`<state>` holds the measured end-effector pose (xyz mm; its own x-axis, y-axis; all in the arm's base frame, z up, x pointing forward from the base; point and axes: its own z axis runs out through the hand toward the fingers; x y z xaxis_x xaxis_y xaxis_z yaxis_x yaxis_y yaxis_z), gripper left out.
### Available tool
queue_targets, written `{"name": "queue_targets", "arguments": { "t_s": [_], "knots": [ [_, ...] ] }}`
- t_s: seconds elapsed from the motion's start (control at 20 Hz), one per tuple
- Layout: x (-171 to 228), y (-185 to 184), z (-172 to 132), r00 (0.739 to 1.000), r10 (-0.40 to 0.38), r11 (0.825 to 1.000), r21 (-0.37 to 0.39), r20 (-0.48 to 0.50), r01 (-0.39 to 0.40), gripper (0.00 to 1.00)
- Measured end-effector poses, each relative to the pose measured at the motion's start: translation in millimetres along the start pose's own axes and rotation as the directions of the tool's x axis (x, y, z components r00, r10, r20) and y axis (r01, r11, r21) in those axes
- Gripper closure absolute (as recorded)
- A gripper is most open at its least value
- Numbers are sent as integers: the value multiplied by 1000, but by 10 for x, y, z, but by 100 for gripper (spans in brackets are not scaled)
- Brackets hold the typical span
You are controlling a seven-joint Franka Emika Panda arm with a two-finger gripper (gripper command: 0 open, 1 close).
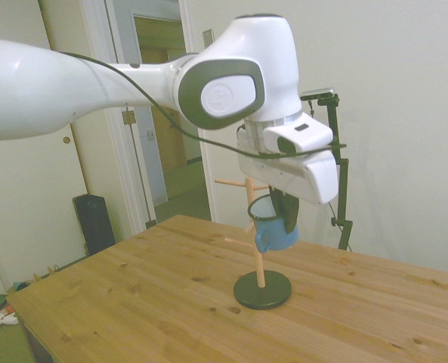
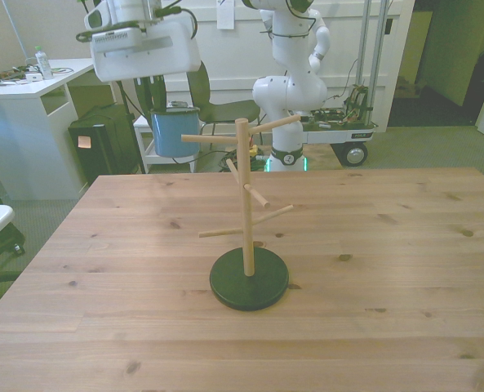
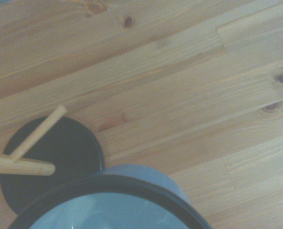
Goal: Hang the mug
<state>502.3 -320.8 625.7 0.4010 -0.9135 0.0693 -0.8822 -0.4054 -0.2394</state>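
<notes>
A wooden desk (image 2: pixel 372 245) carries a peg rack (image 2: pixel 248 214) on a round dark base, near the desk's middle. The jaws (image 1: pixel 287 215) pinch the mug (image 1: pixel 274 227) by its rim, holding it upright in the air, mouth up, beside the rack's upper pegs. No writing is readable.

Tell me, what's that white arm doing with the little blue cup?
The white arm's end effector holds a small light-blue mug in the air, gripped at its rim. It is beside a wooden mug tree on a round black base, on the wooden table. In the front view the mug is at the tip of an upper peg on the front view's left. It is not yet hung.
</notes>
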Motion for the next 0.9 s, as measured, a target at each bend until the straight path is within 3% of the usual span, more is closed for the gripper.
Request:
{"name": "queue_targets", "arguments": {
  "t_s": [0.2, 0.9],
  "knots": [
    [115, -235, -169, 1000, -1, 1000, -20, -10, 1, 100],
    [443, -711, -334, 999, 16, 997, -70, -30, -18, 100]
  ]
}}
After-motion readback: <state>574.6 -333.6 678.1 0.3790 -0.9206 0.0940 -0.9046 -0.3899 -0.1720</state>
